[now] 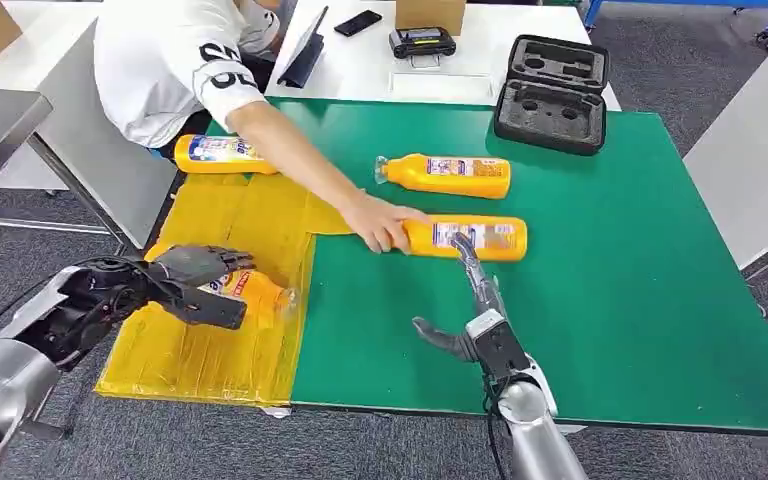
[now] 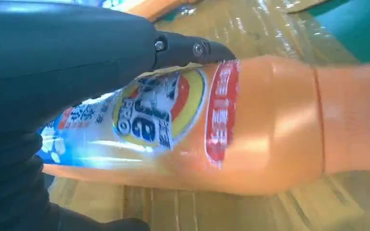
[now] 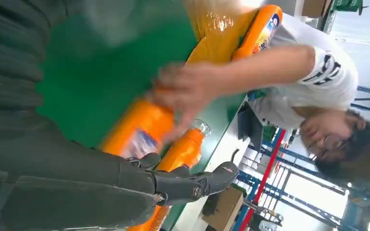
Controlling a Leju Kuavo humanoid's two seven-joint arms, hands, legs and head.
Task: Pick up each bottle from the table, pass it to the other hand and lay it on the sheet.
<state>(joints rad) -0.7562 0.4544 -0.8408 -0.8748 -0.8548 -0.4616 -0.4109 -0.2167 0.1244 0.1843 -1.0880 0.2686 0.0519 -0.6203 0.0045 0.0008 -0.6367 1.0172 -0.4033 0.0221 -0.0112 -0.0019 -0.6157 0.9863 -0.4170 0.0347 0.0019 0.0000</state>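
Bottle (image 1: 250,291) crosswise — cap toward green

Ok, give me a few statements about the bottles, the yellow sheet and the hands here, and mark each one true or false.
1. The left hand holds a bottle over the yellow sheet. True.
2. The person's hand rests on the near bottle on the green table. True.
3. The right hand grips a bottle. False: its fingers are spread and it holds nothing.
4. Every bottle lies on the yellow sheet. False: two lie on the green surface.
5. The black case is shut. False: it lies open.
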